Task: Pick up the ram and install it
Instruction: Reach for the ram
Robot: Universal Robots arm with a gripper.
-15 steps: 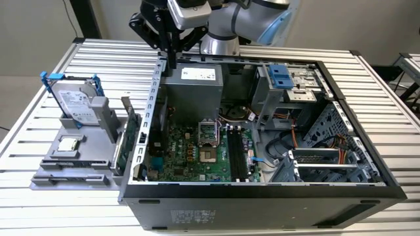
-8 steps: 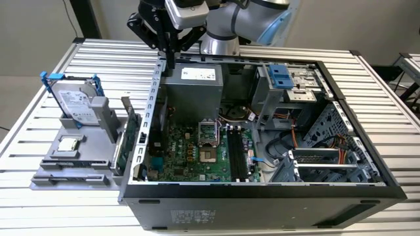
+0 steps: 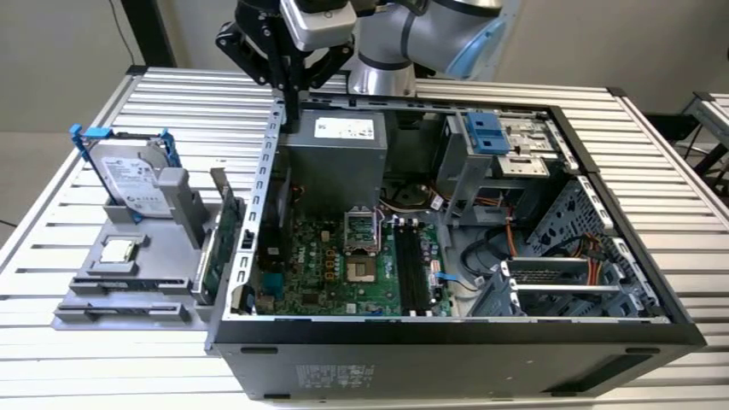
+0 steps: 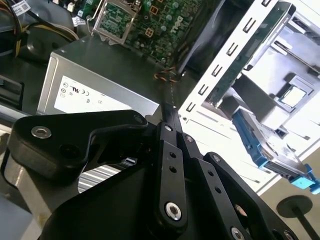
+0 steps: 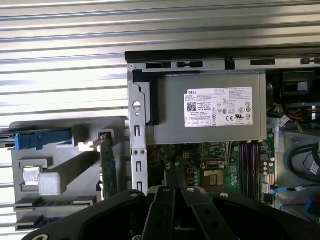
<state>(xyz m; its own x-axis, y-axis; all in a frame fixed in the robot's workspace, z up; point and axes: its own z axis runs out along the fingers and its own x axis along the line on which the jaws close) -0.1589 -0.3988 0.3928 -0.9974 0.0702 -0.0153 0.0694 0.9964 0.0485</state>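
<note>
**Item: open desktop computer case (image 3: 456, 363) on a slatted metal tabletop (image 3: 684, 213).**

- Exterior view: we see the whole case. It holds the power supply (image 3: 336, 154), the motherboard (image 3: 330, 265) with its long black memory slots (image 3: 408, 265), and drive bays and cables toward the exterior view's right.
- Exterior view: a grey holder (image 3: 114, 301) stands just beside the case on the exterior view's left. It carries a hard drive (image 3: 131, 179) in a blue frame, a processor chip (image 3: 118, 250) and an upright green expansion card (image 3: 231, 231).
- First wrist view: we look straight down on the power supply's label side, the memory slots and the card edge-on.
- Second wrist view: we see the black linkage up close, with the card behind the perforated case wall.
- Tool (image 3: 293, 115): it hangs over the case wall beside the power supply. In the second wrist view the fingers (image 4: 169, 114) are pressed together to a single tip with nothing gripped. We cannot judge whether it touches the case.
- Ram: it is not in the tool. A thin bluish strip (image 5: 42, 220) lies in the holder's low slotted end in the first wrist view, but we cannot confirm that this is the ram.
</note>
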